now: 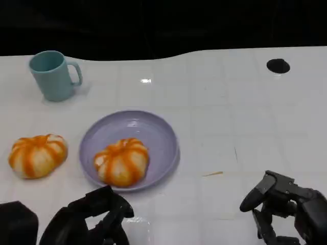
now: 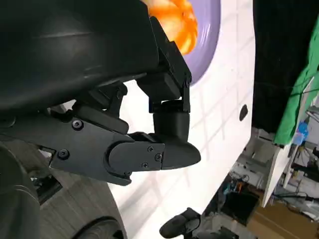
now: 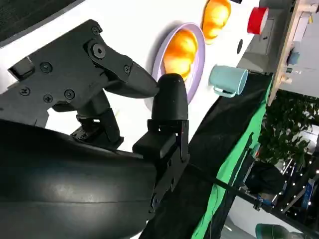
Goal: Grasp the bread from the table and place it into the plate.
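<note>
1. Bread: one orange-striped loaf (image 1: pixel 121 161) already lay inside the lilac plate (image 1: pixel 163 133), toward its near-left side, while a second loaf (image 1: pixel 37 155) sat on the white table (image 1: pixel 245 117) beside the plate, close to the left edge and apart from the rim.
2. The left hand (image 1: pixel 94 219) hung at the table's near edge just in front of the plate, its fingers closed together with nothing between them; the right hand (image 1: pixel 286 204) was near the near-right corner, its fingers likewise closed and empty.
3. Going by the task, the loaf on the table was probably the next one to fetch. The left hand was the nearer one, so a reach with the right would have had to cross over the plate and could have knocked its rim.
4. The loaf looked round and soft; a shallow pinch on its domed top could have slipped off, and a hard squeeze could have dented it.
5. The plate was partly full, so a careless drop could have landed on the first loaf and rolled back out over the low rim.
6. A teal mug (image 1: pixel 52 75) stood near the far-left corner, behind the loose loaf; an overshooting reach could have tipped it.
</note>
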